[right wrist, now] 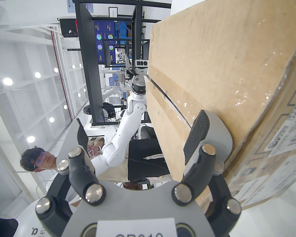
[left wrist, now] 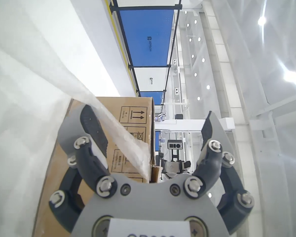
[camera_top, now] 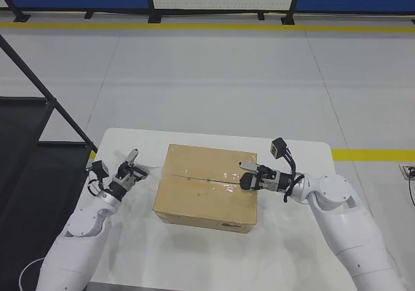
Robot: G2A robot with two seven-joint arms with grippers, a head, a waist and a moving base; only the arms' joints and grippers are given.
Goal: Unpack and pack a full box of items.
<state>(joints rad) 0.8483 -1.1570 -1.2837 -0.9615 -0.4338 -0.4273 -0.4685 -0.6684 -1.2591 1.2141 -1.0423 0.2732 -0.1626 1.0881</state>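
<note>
**Box shut, end effectors wide**

The cardboard box (camera_top: 206, 188) is sitting closed, mid-table (camera_top: 280, 236). The left end effector (camera_top: 136, 166) is gaping wide just beside its left end. The right end effector (camera_top: 244, 174) is gaping wide over its right top edge.

Both arms wear glossy white shells, tube-shaped segments joined by rounded, ball-like joints: the left arm (camera_top: 84, 227) and the right arm (camera_top: 353, 231). Each wrist carries a small black camera on a bracket, the left camera (camera_top: 96, 169) and the right camera (camera_top: 278, 148). A black cable (camera_top: 293, 167) runs from the right camera to the wrist. The left gripper (left wrist: 149, 122) has a pale grey base plate and dark charcoal links (left wrist: 88, 166) fastened with round silver screws (left wrist: 106, 186). Its grey fingers are faced with black ribbed pads (left wrist: 92, 127). A white label (left wrist: 150, 227) with black print sits on the plate between two cross-head screws. The right gripper (right wrist: 140, 122) is built the same way, with smooth silver pins.
</note>
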